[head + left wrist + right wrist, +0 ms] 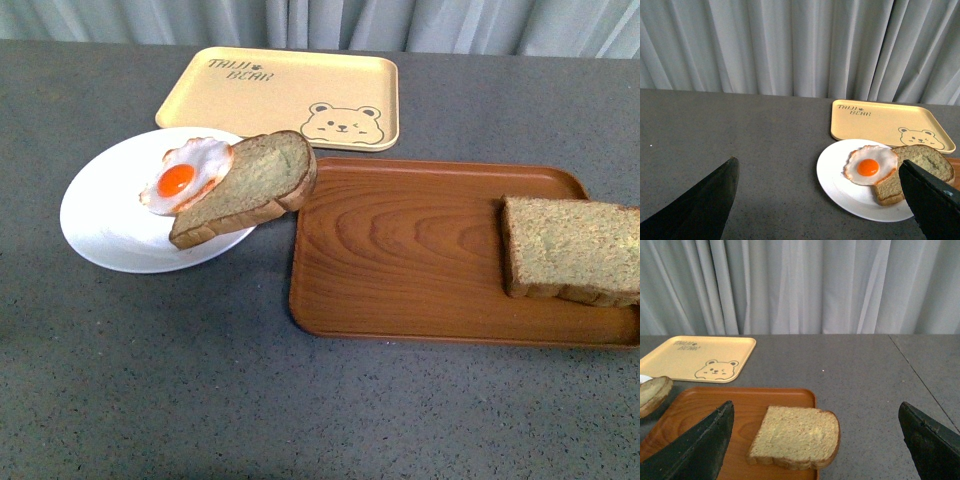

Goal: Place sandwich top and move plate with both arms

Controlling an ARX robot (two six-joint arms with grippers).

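Observation:
The sandwich top [572, 250], a speckled brown bread slice, lies flat at the right end of the brown wood-grain tray [400, 260]. In the right wrist view it [796, 437] lies below and between the wide-open fingers of my right gripper [815, 404], which is empty. The white plate [100, 225] sits left of the tray. It holds a fried egg [185, 175] beside a second bread slice [250, 185] that overhangs the plate's right rim. My left gripper [818, 161] is open and empty, short of the plate [840, 185]. Neither arm shows in the front view.
A pale yellow bear-printed tray [280, 95] lies behind the plate, near the table's far edge. The brown tray almost touches the plate's right side. The table is grey and speckled. A grey curtain [800, 45] hangs behind it.

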